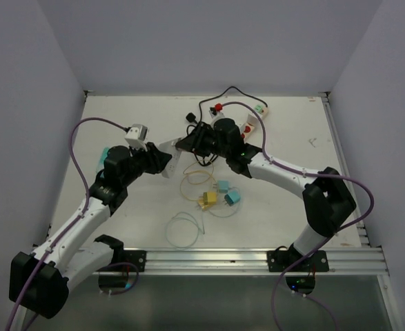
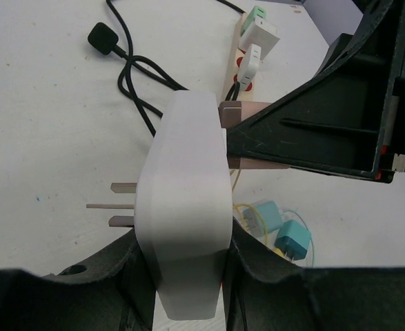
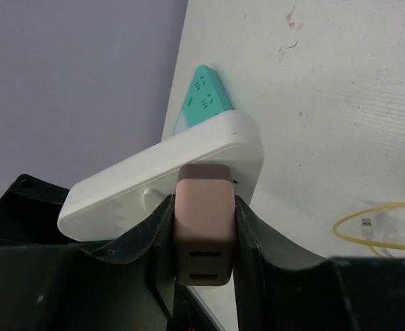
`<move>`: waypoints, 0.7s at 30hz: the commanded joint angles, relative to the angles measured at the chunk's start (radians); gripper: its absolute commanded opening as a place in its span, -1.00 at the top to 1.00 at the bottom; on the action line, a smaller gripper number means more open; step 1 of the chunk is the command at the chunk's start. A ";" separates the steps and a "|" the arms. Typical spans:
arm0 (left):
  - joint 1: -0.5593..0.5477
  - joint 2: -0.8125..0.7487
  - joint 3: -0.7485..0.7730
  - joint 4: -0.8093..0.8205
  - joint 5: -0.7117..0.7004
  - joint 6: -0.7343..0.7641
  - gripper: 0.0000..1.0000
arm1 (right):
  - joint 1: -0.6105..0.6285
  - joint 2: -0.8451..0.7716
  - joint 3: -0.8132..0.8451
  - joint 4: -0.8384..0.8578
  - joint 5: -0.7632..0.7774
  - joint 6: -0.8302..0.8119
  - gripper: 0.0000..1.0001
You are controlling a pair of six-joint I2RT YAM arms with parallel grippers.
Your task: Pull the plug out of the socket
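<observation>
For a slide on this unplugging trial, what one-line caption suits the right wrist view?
Right pincer clamps the brown plug, which is seated in the white socket.

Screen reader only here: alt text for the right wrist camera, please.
The right gripper is shut on a dusty-pink plug whose end meets the face of a white socket adapter, tilted across the frame. Behind, a teal socket block lies on the white table; a yellow cable loops at right.
</observation>
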State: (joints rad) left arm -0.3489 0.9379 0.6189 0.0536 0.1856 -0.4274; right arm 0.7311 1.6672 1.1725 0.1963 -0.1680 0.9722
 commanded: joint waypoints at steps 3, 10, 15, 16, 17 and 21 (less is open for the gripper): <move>0.019 0.007 -0.025 0.003 -0.415 -0.050 1.00 | -0.004 -0.110 -0.027 -0.084 0.018 -0.023 1.00; 0.021 0.067 -0.022 -0.124 -0.632 -0.166 1.00 | -0.019 -0.213 -0.060 -0.228 0.035 -0.061 1.00; 0.021 0.105 -0.002 -0.103 -0.603 -0.171 1.00 | -0.036 -0.282 -0.097 -0.291 -0.001 -0.119 1.00; 0.022 0.110 0.002 -0.077 -0.589 -0.157 1.00 | -0.038 -0.288 -0.126 -0.293 -0.011 -0.147 1.00; 0.022 0.125 0.013 -0.072 -0.578 -0.154 1.00 | -0.047 -0.296 -0.145 -0.296 -0.024 -0.164 1.00; 0.050 0.211 0.059 -0.023 -0.445 -0.148 1.00 | -0.076 -0.320 -0.278 -0.302 -0.129 -0.219 1.00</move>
State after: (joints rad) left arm -0.3199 1.1065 0.6121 -0.0765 -0.3317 -0.5652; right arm 0.6739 1.3651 0.9756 -0.0551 -0.2066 0.8272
